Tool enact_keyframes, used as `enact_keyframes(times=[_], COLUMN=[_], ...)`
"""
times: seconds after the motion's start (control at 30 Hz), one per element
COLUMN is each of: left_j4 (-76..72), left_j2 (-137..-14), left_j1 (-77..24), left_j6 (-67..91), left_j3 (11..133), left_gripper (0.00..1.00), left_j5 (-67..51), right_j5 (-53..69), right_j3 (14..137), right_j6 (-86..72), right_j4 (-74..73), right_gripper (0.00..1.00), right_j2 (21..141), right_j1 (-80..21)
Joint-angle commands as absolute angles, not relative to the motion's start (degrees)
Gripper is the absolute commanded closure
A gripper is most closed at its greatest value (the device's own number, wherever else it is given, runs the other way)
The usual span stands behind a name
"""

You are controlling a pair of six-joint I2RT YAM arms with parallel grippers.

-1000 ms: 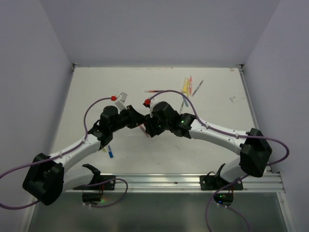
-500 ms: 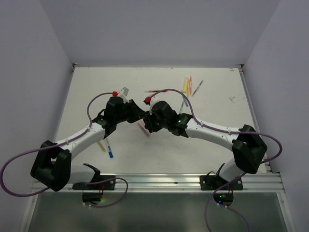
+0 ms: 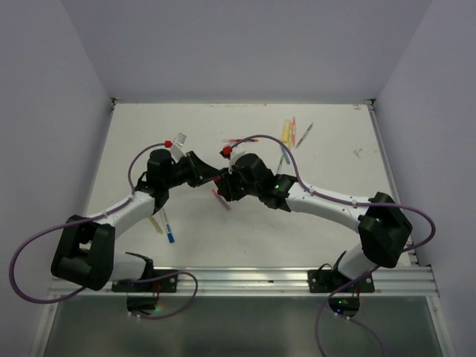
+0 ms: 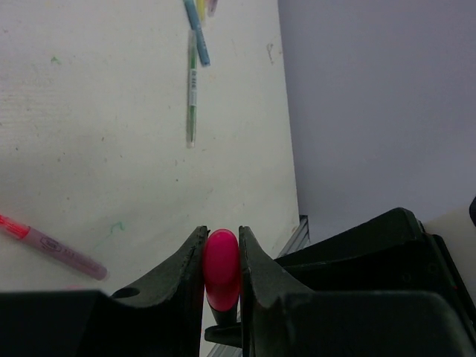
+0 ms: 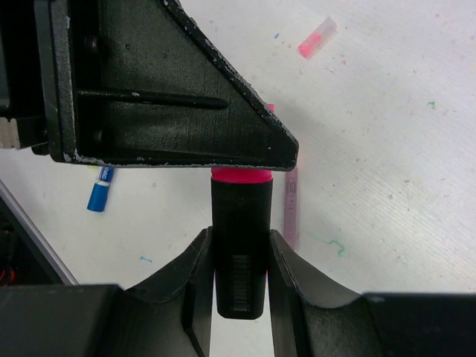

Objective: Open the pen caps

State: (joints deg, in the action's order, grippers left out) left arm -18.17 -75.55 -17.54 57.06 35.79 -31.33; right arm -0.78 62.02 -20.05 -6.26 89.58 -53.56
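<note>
Low over the table (image 3: 134, 141) at centre, the right gripper (image 5: 239, 249) pinches a black pen (image 5: 239, 279), the left gripper (image 4: 221, 249) clamps its pink cap (image 4: 222, 271), a pink pen (image 3: 221, 199) lies beneath, and more pens (image 3: 288, 132) lie far off at 1 o'clock.

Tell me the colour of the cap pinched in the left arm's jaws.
The cap is bright pink, clearest in the left wrist view.

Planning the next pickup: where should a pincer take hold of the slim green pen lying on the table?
Mid-barrel, from straight above, closing across its narrow width: the green pen lies flat, with nothing beside its middle.
</note>
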Motion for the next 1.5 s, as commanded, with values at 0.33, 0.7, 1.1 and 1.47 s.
enact_keyframes(times=[0.33,0.7,1.1,1.47], left_j4=[-32.7,-21.3,-22.8,-23.6], left_j2=[-71.9,-71.4,-73.1,-75.2], left_j1=[-9.5,-9.4,-8.1,-5.2], left_j6=[63.6,55.7,57.7,57.5], left_j3=[33.1,40.8,41.4,43.6], left_gripper=[1.0,1.0,1.0,1.0], left_j5=[-19.6,-12.9,-10.6,-13.2], right_j5=[7.2,9.2,5.6,4.7], right_j3=[56.2,51.9,50.1,46.1], right_j6=[-17.2,-18.8,-22.3,-25.1], right_j4=[-19.6,-17.3,-16.4,-15.5], right_gripper=[1.0,1.0,1.0,1.0], right_j2=[86.1,83.6,82.9,79.7], right_j1=[-54.8,-56.2,-61.4,-62.9])
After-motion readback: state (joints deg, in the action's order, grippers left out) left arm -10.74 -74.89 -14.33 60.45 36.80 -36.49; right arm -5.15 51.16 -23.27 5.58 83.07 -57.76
